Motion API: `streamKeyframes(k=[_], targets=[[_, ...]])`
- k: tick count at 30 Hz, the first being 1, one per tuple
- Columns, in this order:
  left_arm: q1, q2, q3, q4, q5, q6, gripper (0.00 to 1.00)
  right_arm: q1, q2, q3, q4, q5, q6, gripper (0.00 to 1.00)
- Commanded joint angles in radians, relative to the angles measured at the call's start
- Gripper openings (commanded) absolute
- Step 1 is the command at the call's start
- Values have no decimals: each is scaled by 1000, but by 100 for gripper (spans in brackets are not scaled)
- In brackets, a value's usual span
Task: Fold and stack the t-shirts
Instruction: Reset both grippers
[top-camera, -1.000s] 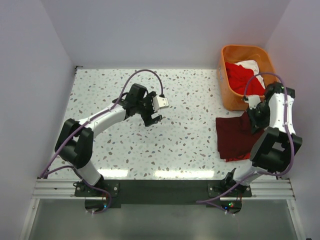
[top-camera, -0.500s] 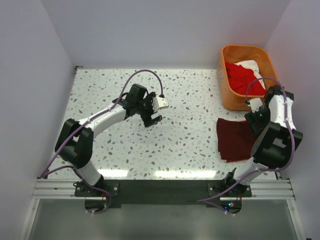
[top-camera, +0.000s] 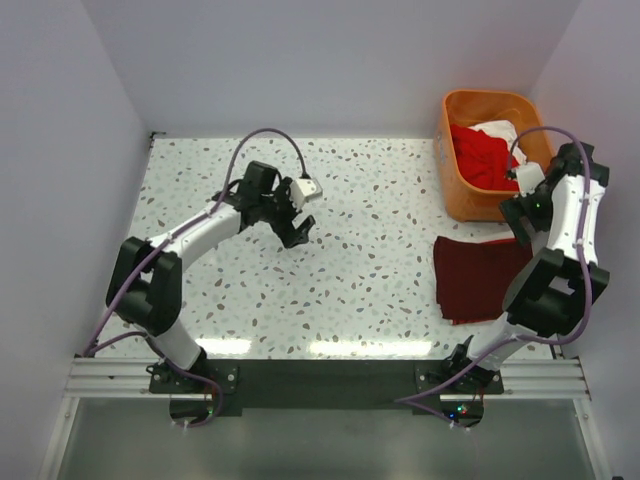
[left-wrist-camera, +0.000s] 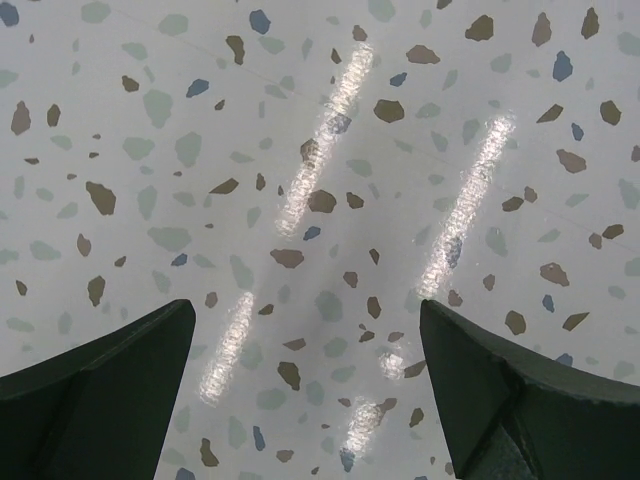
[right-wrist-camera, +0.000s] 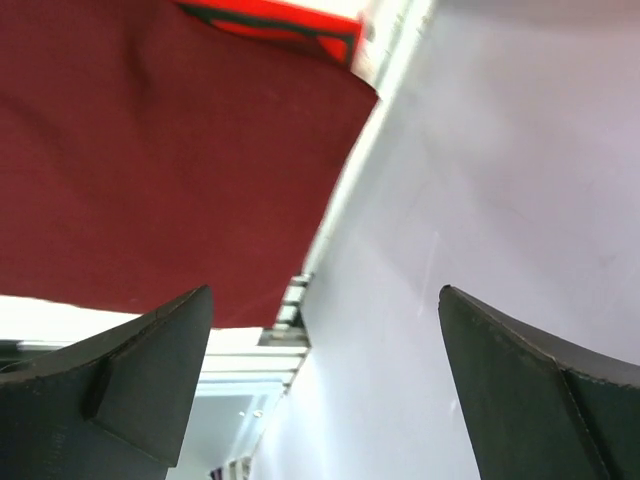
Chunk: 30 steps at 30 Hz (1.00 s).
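Observation:
A dark maroon t-shirt (top-camera: 478, 277) lies folded flat on the table at the right; in the right wrist view the maroon t-shirt (right-wrist-camera: 150, 150) fills the upper left. My right gripper (top-camera: 520, 214) hovers above its far edge, near the basket. The right gripper (right-wrist-camera: 325, 380) stands open with nothing between its fingers. A red t-shirt (top-camera: 480, 155) and a white one (top-camera: 502, 130) lie bunched in the orange basket (top-camera: 452, 190). My left gripper (top-camera: 293, 222) hangs over the middle of the table. The left gripper (left-wrist-camera: 305, 400) is open and empty above bare speckled tabletop.
The orange basket stands in the back right corner against the right wall (right-wrist-camera: 500, 150). White walls close in the speckled table (top-camera: 380, 260) on the left, back and right. A metal rail (top-camera: 320, 375) runs along the near edge.
My right gripper has opened, let go of the maroon t-shirt and lifted back toward the basket. The shirt's edge has settled flat. My left gripper has shifted slightly left and back.

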Motion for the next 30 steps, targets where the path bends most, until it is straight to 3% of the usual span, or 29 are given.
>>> streamKeyframes(k=[1,6,13,18,23,30], targets=[[80,-43,75,15,89,-179,100,34,-46,61,-111,-163,33,99],[206,-17,150,-29,154,-346,100,208,-102,42,-110,-340,169,99],[447,-19,143,-121,246,-464,100,468,-139,-72,124,-457,412,99],[574,-66,96,-198,153,-345,100,590,-163,-229,295,-483,530,99],[582,-206,-70,-204,28,-178,100,656,-203,-388,409,-471,543,99],[582,-371,-236,-207,-58,-118,100,706,-293,-518,447,-442,533,99]])
